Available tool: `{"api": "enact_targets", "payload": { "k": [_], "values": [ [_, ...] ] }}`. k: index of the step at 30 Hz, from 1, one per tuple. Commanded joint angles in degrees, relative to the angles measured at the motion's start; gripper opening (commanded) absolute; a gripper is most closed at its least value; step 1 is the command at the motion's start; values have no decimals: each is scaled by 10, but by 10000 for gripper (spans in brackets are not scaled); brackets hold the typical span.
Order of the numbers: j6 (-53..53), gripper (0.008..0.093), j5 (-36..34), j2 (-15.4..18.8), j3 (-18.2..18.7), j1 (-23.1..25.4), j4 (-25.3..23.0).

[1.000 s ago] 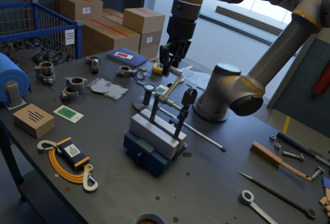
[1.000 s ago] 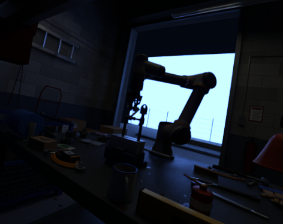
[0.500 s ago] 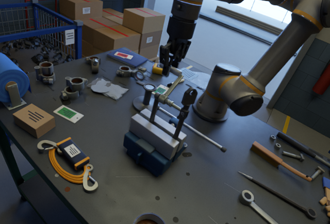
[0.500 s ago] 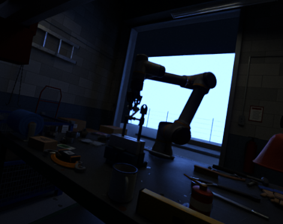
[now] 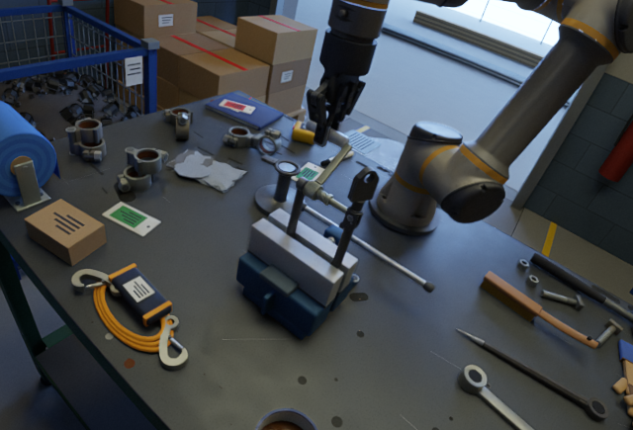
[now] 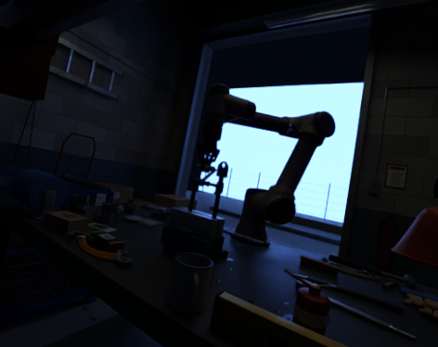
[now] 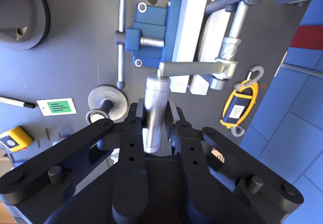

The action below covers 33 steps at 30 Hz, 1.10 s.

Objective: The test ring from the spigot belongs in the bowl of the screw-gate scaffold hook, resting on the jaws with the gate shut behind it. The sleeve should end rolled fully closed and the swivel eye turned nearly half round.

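The silver cylinder (image 7: pixel 154 111) at the free end of the hook's swung-out gate arm (image 7: pixel 190 68) lies between the fingers of my gripper (image 7: pixel 156 117), which are closing around it and have not gripped it. The arm hinges from the scaffold hook (image 5: pixel 317 191), which stands clamped in the blue vise (image 5: pixel 294 272) at mid-bench with its dark swivel eye (image 5: pixel 363 183) on top. The test ring (image 7: pixel 94 116) sits on the spigot (image 5: pixel 284 180), a short post on a round base just left of the hook. In the second side camera my gripper (image 6: pixel 206 162) is only a silhouette.
The robot base (image 5: pixel 434 175) stands right of the vise, whose long handle bar (image 5: pixel 373 252) reaches toward it. An orange lanyard (image 5: pixel 133 308), a small box (image 5: pixel 64 229), scaffold couplers (image 5: pixel 143 160) and a yellow tape measure (image 5: pixel 302 134) lie left. Wrenches and a brush (image 5: pixel 532 308) lie right.
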Motion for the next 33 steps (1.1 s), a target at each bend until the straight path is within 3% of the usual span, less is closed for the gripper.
{"api": "enact_targets", "payload": {
  "k": [1,11,33],
  "values": [
    [0,270,0,0,0,0,0],
    [0,80,0,0,0,0,0],
    [0,80,0,0,0,0,0]
  ]
}}
